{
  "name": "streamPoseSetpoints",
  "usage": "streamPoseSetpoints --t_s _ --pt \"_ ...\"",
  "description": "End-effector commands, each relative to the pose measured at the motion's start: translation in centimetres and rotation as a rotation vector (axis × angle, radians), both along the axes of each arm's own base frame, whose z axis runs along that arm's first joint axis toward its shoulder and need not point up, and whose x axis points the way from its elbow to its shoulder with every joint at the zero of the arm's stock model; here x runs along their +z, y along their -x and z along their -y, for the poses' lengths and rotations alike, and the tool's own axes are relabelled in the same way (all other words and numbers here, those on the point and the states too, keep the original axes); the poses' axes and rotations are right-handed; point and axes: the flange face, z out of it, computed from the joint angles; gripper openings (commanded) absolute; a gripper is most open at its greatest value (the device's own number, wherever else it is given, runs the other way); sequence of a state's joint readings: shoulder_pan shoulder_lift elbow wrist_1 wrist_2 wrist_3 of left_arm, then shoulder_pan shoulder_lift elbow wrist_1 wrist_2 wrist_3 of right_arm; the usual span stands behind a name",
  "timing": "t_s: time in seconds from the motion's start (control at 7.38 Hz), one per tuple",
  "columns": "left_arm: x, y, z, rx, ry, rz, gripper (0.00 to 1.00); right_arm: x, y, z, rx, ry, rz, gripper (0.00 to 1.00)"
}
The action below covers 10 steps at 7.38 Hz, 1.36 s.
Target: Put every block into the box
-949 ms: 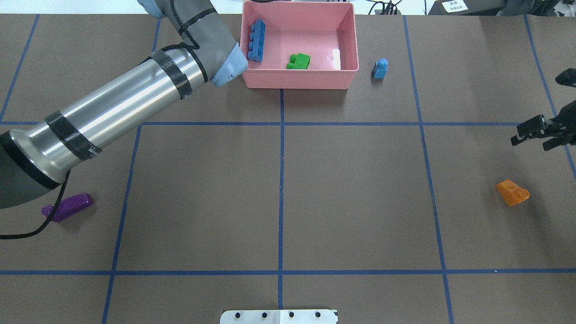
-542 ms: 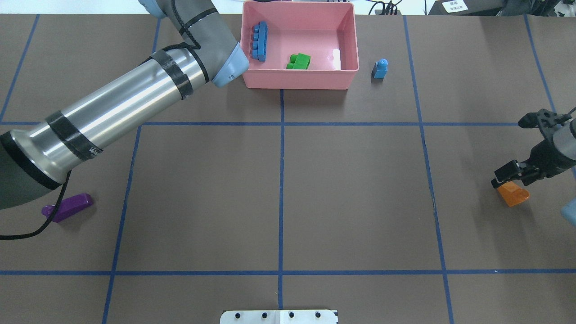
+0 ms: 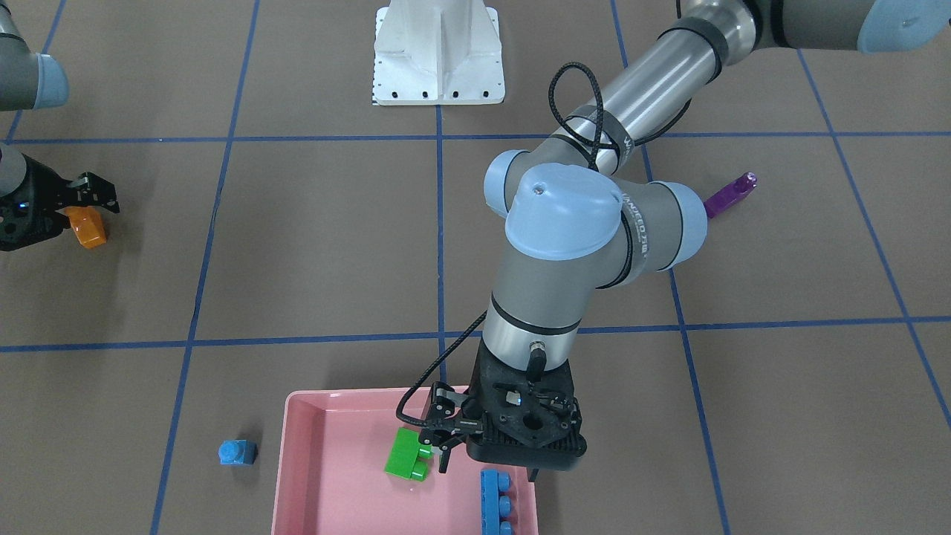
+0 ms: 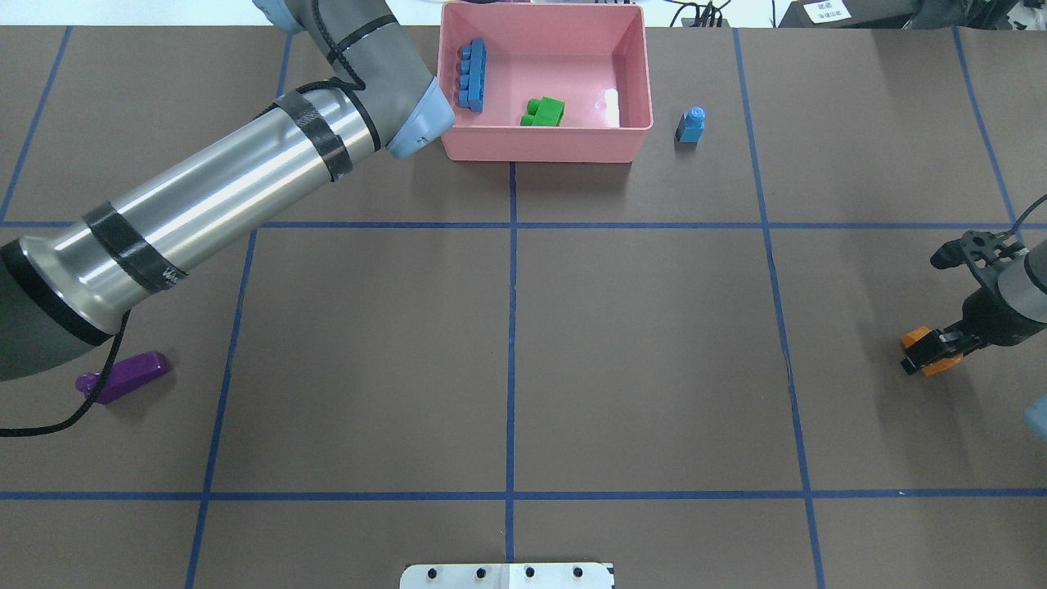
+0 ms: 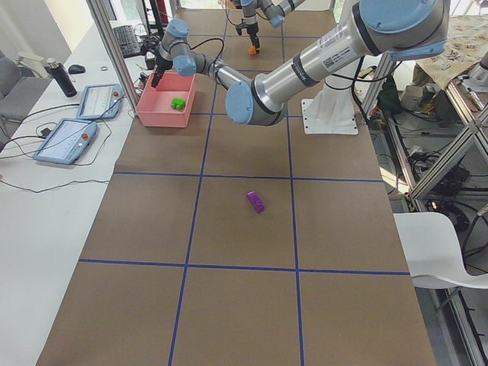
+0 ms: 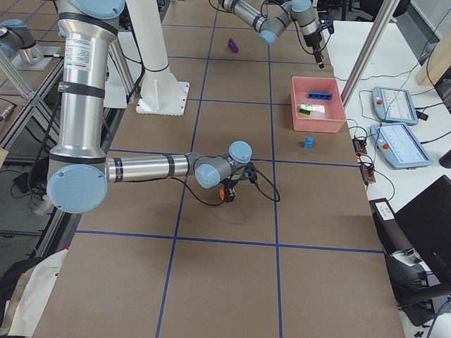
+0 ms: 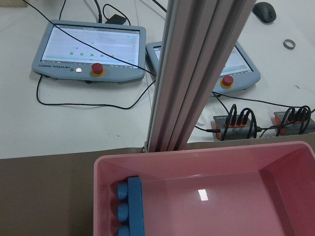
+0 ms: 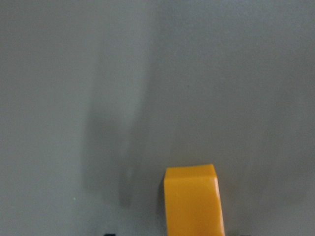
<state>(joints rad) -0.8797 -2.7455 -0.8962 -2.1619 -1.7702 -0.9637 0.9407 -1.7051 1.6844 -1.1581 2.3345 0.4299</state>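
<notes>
The pink box (image 4: 540, 149) stands at the table's far middle and holds the long blue brick (image 4: 471, 75) along its left wall and the green brick (image 4: 544, 111). My left gripper (image 3: 440, 431) hangs open and empty over the box, beside the green brick (image 3: 407, 455). The left wrist view shows the box rim (image 7: 197, 162) and the long blue brick (image 7: 130, 206). My right gripper (image 4: 928, 352) is low at the right edge, open, its fingers astride the orange wedge (image 4: 916, 337), which fills the right wrist view's bottom (image 8: 193, 199). The tiny blue brick (image 4: 691, 125) stands right of the box. The purple brick (image 4: 123, 376) lies far left.
My left arm (image 4: 204, 204) stretches across the table's left half above the purple brick. The white base plate (image 4: 507, 575) sits at the near edge. Beyond the table's far edge are an aluminium post (image 7: 197, 73) and teach pendants (image 7: 88, 49).
My right gripper has come in from the right edge and dropped down over the orange wedge. The long blue brick has settled against the box's left wall. The left arm has hardly moved.
</notes>
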Motion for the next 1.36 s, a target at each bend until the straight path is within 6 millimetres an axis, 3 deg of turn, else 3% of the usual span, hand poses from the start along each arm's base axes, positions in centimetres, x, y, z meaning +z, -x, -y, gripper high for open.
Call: streamPoseSetpoints --t_s 0.0,0.14,0.27,0.41,0.68,0.81,0.95,1.08,1.22 --pt "0.0 -0.1 -0.5 0.011 -0.006 0.001 1.00 0.9 -2.2 -1.2 -0.007 -0.008 0.001 0.00" --pt "2.4 0.4 -1.8 0.070 0.032 0.006 0.99 0.3 -3.3 -0.8 0.011 -0.002 0.021 0.00" --pt "4.4 2.1 -2.8 0.156 0.053 0.024 0.99 -1.0 -3.8 0.3 0.035 0.015 0.060 0.00" --pt "10.1 4.7 -5.5 0.211 0.026 0.089 0.99 -4.9 -2.3 4.6 0.086 0.027 0.072 0.00" --pt "20.7 10.0 -12.2 0.349 -0.056 0.226 0.99 -16.5 2.1 14.5 0.224 0.095 0.006 0.00" --pt "26.0 12.4 -14.7 0.418 -0.073 0.309 0.99 -20.5 4.8 19.3 0.309 0.153 0.005 0.00" --pt "34.0 15.4 -18.6 0.560 -0.130 0.439 0.99 -24.2 7.1 23.3 0.367 0.199 0.010 0.00" --pt "37.9 17.9 -21.5 0.675 -0.210 0.530 0.99 -28.8 9.5 27.4 0.412 0.225 0.013 0.00" --pt "41.2 20.6 -25.0 0.705 -0.180 0.551 0.99 -32.5 11.3 30.5 0.453 0.227 0.003 0.00"
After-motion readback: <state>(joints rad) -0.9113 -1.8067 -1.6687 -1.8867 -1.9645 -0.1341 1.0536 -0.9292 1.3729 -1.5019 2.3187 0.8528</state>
